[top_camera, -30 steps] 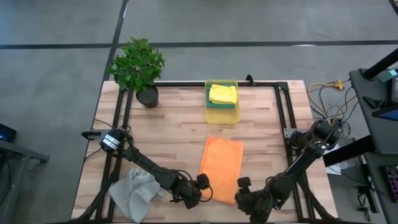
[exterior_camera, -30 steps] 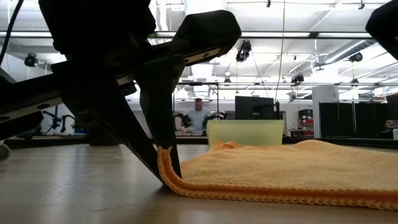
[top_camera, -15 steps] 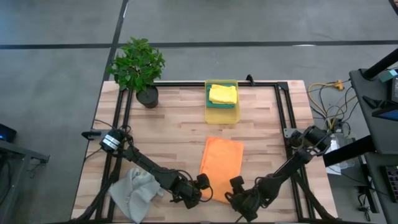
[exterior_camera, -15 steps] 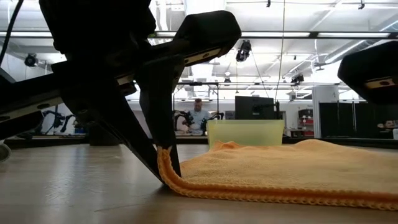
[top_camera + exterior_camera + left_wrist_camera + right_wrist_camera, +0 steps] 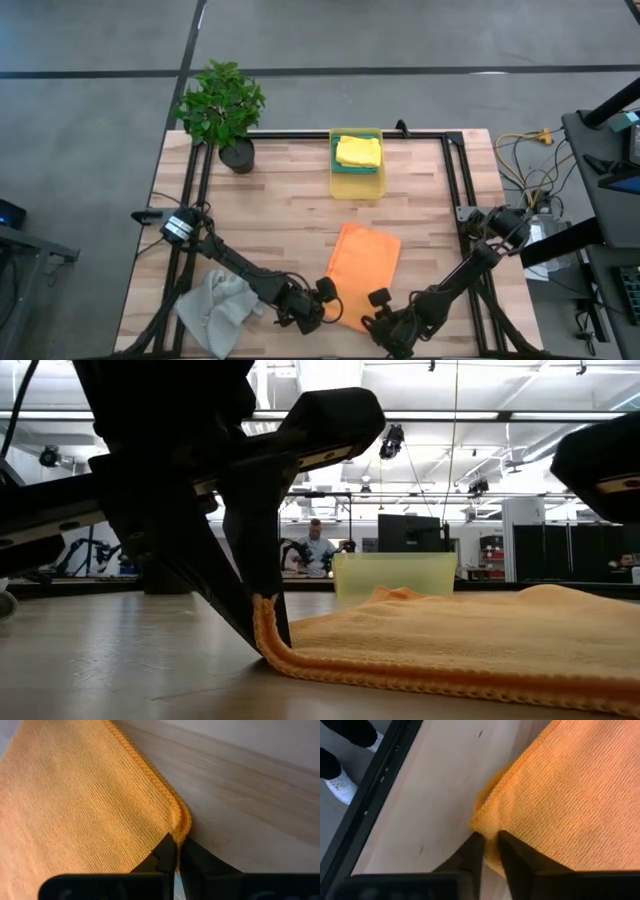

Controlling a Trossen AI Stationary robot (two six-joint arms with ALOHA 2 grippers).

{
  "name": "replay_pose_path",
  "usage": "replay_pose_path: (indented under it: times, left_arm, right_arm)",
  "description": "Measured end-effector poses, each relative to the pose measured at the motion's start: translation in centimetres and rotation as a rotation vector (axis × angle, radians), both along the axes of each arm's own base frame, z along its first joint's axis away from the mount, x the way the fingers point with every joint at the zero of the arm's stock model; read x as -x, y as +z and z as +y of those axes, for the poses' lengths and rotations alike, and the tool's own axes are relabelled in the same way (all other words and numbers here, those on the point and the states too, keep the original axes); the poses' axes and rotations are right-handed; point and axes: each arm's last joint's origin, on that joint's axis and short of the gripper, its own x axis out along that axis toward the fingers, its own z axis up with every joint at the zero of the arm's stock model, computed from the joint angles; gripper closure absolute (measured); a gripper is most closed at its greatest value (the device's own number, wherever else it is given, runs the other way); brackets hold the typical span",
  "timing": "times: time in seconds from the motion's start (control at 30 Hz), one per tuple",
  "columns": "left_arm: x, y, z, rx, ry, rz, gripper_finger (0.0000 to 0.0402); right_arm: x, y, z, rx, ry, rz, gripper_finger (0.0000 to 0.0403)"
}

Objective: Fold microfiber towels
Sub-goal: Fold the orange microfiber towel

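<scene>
The orange microfiber towel [image 5: 363,274], folded to a long soft rectangle, lies on the pale wooden worktop [image 5: 290,205] toward the near edge, skewed so its far end leans to the right.

Left pincer [image 5: 328,289] is at the towel's near left corner. In the left wrist view the two dark fingers [image 5: 167,856] are pressed together on the stitched hem of that corner; the low view shows the same tips [image 5: 268,622] pinching the hem right down at the wood. So: fully closed, holding the orange towel's corner.

Right pincer [image 5: 378,300] is at the near right corner of the same towel. In the right wrist view its fingers [image 5: 475,851] stand narrowly apart with a bunched fold of orange cloth between them. The cloth is puckered at that spot. It is still closing on the towel corner.

The towel thus spans between the two pincers, its near edge stretched from one to the other, with the rest of it lying flat away from them.

Other items: a crumpled light grey microfiber towel [image 5: 215,310] at the near left corner of the worktop, beside the left arm. A rigid yellow plastic bin [image 5: 357,175] at the far edge, with a folded yellow towel [image 5: 359,151] over a teal towel [image 5: 342,166] inside. A potted green plant [image 5: 222,108] at the far left corner.
</scene>
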Motion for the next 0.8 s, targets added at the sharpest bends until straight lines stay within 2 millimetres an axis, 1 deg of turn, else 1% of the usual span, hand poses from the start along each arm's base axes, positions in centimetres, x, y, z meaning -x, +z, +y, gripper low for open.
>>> replay_pose_path:
  times: [0.07,0.13,0.23,0.37,0.5,0.63,0.8]
  left_arm:
    - [0.1,0.1,0.0,0.01,0.004,0.006,0.0402]
    - [0.2,0.4,0.1,0.024,0.015,0.017,0.0401]
    - [0.4,0.8,0.2,0.067,0.012,0.043,0.0401]
    - [0.6,1.8,0.4,0.173,-0.041,0.103,0.0401]
    - [0.6,3.2,1.0,0.351,-0.045,0.172,0.0401]
    - [0.4,4.5,1.9,0.518,-0.034,0.244,0.0401]
    - [0.0,5.3,3.3,0.68,-0.025,0.336,0.0401]
  right_arm:
    - [-0.1,0.2,0.1,0.0,-0.003,-0.006,0.0377]
    - [-0.3,0.4,0.2,-0.008,-0.008,-0.011,0.0389]
    - [-0.4,0.7,0.5,-0.026,-0.024,-0.021,0.0392]
    - [-0.5,1.5,0.9,-0.052,-0.026,-0.045,0.0394]
    - [-0.5,2.6,1.4,-0.116,-0.065,-0.071,0.0394]
    - [0.0,3.8,1.9,-0.175,-0.115,-0.128,0.0394]
    - [0.6,4.8,2.3,-0.247,-0.199,-0.151,0.0394]
